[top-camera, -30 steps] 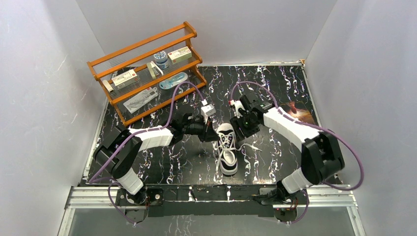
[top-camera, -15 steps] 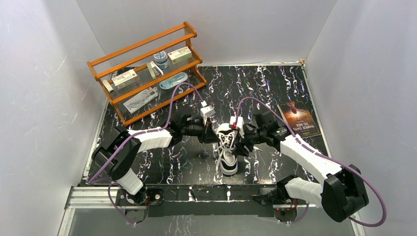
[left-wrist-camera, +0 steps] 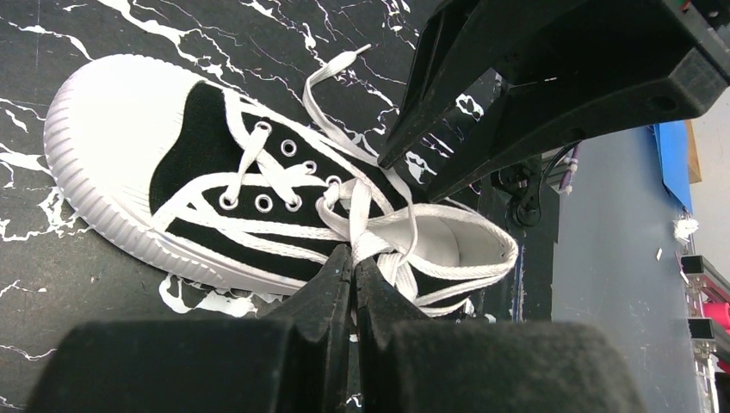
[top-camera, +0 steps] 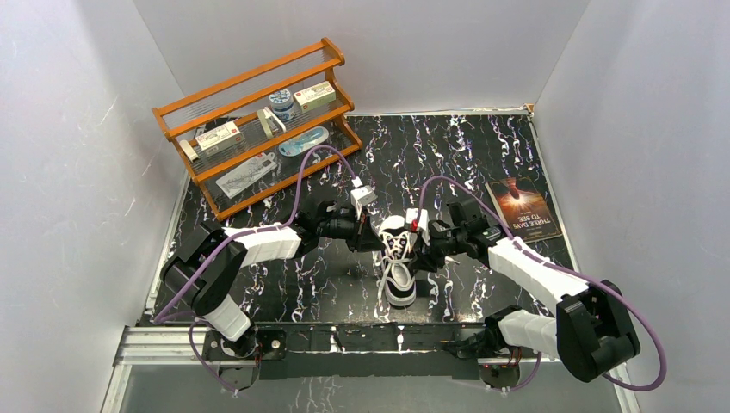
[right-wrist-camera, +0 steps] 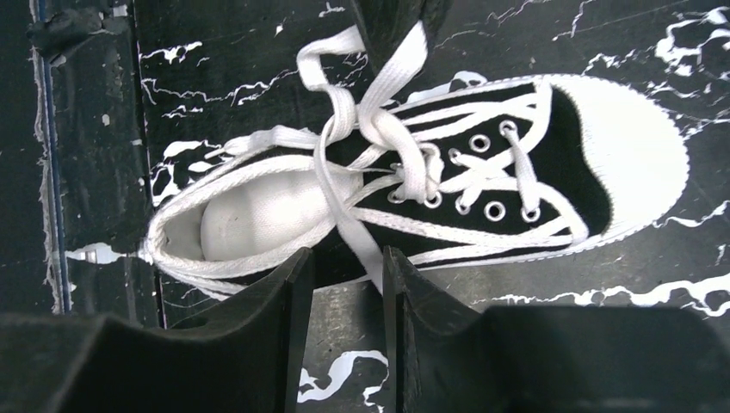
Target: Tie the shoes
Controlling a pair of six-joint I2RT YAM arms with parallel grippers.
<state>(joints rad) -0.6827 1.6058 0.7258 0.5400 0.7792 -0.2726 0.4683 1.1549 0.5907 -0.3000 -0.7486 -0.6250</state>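
Black shoe (top-camera: 398,267) sits at the centre of the table (top-camera: 482,146), toe toward 12 o'clock, heel toward the arm bases. Left claw (left-wrist-camera: 353,258) at the shoe's 9 o'clock: fingers together, pinching a loop of the white laces (right-wrist-camera: 379,129). Right claw (right-wrist-camera: 347,258) at 3 o'clock: fingers apart, one strand running between them.

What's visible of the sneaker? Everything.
The sneaker is a black canvas low-top with white toe cap, ribbed white sole, metal eyelets and pale lining. It stands on its sole on the marbled table, toe away from the arm bases. Its white laces cross above the tongue, no bow; the left gripper pinches one strand, another passes through the open right gripper.
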